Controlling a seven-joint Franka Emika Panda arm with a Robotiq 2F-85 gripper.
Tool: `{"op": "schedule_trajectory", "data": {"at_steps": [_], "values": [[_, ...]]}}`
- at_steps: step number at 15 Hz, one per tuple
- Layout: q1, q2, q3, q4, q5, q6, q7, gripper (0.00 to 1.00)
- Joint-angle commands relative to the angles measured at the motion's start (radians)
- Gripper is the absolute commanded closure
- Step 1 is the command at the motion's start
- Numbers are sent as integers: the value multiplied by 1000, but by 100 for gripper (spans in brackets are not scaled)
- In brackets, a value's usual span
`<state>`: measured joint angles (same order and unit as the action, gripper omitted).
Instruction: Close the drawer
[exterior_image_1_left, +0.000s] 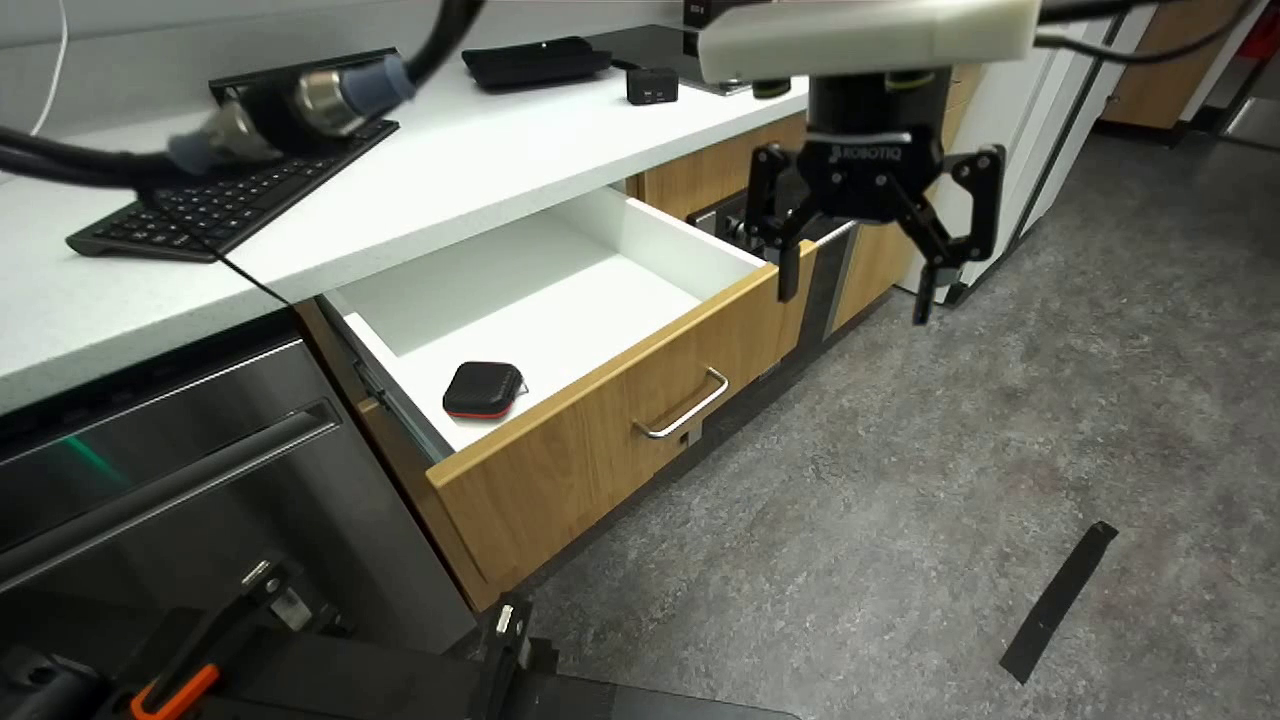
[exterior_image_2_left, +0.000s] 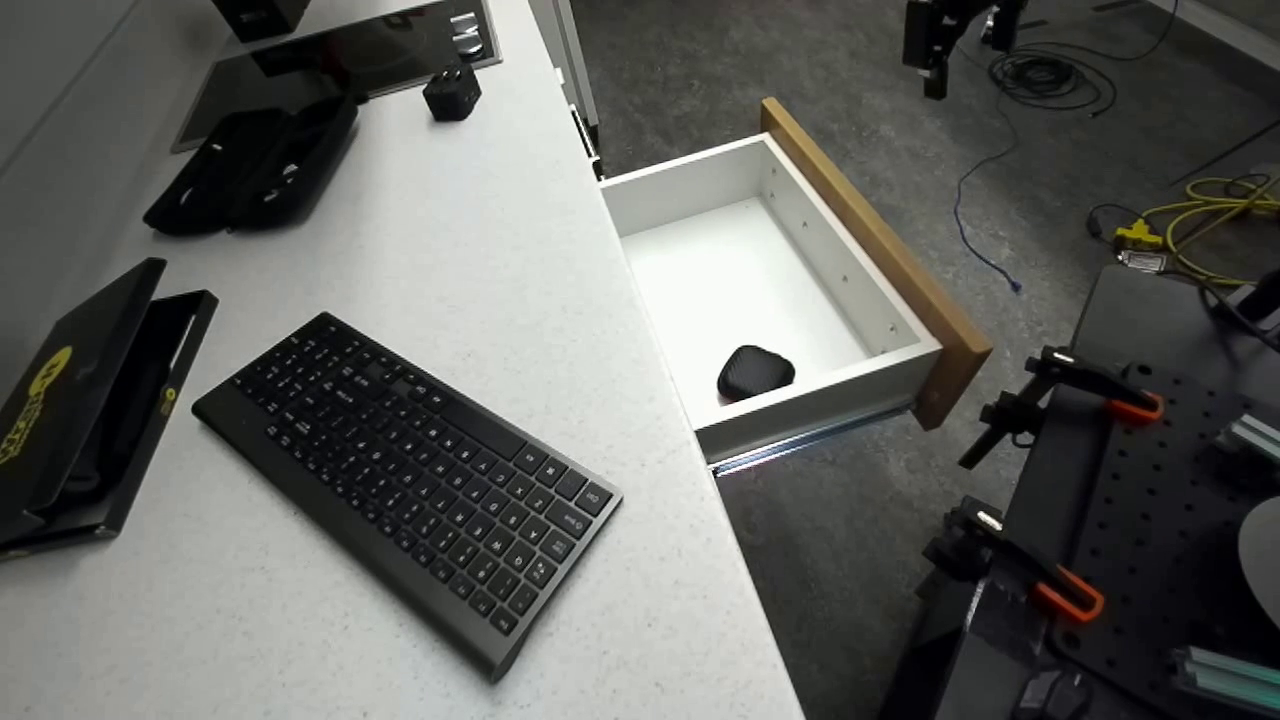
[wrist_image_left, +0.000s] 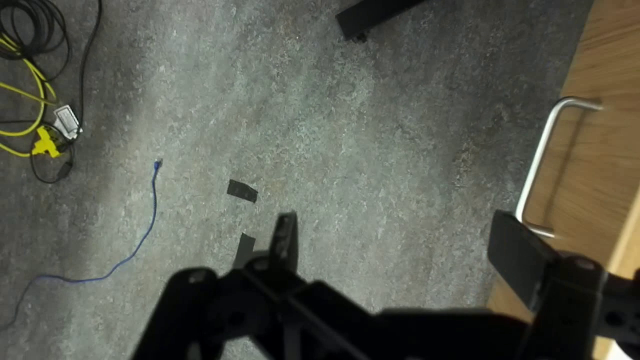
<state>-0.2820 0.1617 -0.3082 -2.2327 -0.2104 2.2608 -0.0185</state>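
Clearly apart: drawer (exterior_image_1_left: 598, 432) beside fingers (exterior_image_1_left: 788, 274).

Can count one open drawer (exterior_image_1_left: 590, 440), one handle (wrist_image_left: 537, 159) on it, one little black case (exterior_image_2_left: 755, 373) inside, one keyboard (exterior_image_2_left: 410, 480), one blue cord (wrist_image_left: 154, 202), two orange-tipped clamps (exterior_image_2_left: 1090, 378), and one end effector (exterior_image_1_left: 855, 307) with two fingers (exterior_image_1_left: 788, 275).

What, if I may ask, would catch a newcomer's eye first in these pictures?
Probably the open drawer, jutting out from under the white countertop in both exterior views. Inside it, toward one side, a small black case stands out against the white. Next might come the end effector, hanging open above the grey floor in front of the drawer.
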Motion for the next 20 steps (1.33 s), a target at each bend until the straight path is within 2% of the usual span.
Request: {"op": "schedule_trajectory", "data": {"at_steps": [1, 7, 11, 15, 20], "values": [[-29, 153, -17, 76, 18, 61, 46, 0], [-35, 426, 14, 256, 126, 83, 130, 0], [-43, 566, 51, 396, 186, 20, 125, 0], [-20, 633, 70, 476, 182, -17, 121, 0], [5, 650, 136, 551, 194, -122, 86, 0]]}}
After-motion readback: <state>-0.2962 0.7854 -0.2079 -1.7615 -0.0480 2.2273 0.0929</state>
